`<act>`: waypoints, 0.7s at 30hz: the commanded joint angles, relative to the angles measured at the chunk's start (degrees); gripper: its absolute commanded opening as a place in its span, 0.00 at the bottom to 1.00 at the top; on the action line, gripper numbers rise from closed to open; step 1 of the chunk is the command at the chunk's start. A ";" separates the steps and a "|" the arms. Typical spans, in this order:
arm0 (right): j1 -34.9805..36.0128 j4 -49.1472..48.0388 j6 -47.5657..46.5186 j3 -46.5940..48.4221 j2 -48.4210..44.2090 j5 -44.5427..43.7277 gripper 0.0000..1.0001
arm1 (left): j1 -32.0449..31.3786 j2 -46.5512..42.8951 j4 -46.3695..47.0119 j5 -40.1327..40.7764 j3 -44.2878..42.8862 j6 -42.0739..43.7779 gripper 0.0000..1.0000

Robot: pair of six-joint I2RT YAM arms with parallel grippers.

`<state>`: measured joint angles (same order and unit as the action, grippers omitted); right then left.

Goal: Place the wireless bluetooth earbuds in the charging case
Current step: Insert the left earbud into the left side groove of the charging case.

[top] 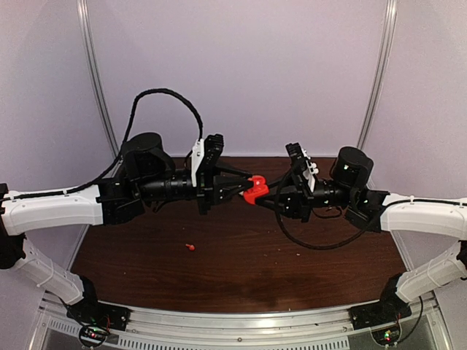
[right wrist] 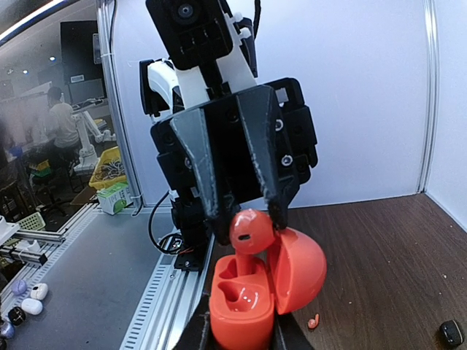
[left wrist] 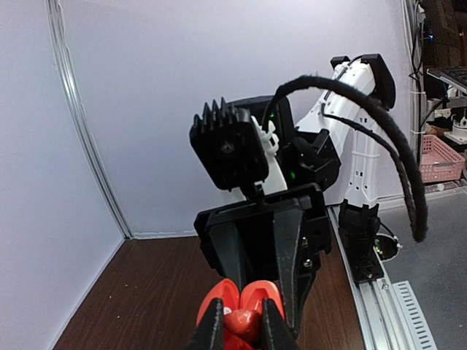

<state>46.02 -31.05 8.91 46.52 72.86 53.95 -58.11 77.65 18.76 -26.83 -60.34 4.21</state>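
Right wrist view: the right arm's [top: 325,194] jaws are clenched on the lower half of a glossy red plastic case [right wrist: 241,295], pebble-shaped, with its rounded lid hinged open to the right. Inside are two smooth moulded wells. Facing it, the left arm's [top: 164,188] tapered black jaws pinch a red earbud [right wrist: 252,232], a shiny rounded bulb, just above those wells and in front of the lid; whether it touches the case cannot be told. Both arms meet in mid-air over the dark brown, wood-grained worktop [top: 292,270]. A second earbud [top: 190,247], also red and tiny, lies loose on the wood near the left arm, well apart from the case. A small black object [right wrist: 452,332] sits at the frame's lower right corner, too cropped to identify.
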 commanded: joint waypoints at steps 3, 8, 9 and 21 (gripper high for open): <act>0.47 -1.55 -3.45 1.03 -1.51 -2.07 0.00 | 0.13 -0.10 -0.58 1.11 -0.28 0.26 0.08; 0.63 0.05 -5.86 0.14 -2.26 -6.05 0.00 | 0.12 -1.18 1.01 3.58 0.60 0.08 0.08; 0.72 0.29 -6.38 -0.07 -2.28 -6.83 0.00 | 0.10 -1.28 1.31 3.79 0.70 -0.06 0.08; 2.72 2.40 -16.60 -3.07 -2.09 -15.69 0.00 | 0.12 -2.05 2.22 3.67 0.57 1.65 0.08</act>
<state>47.79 -28.93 -2.83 44.36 72.20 43.11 -58.11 77.38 18.52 -23.20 -60.25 4.47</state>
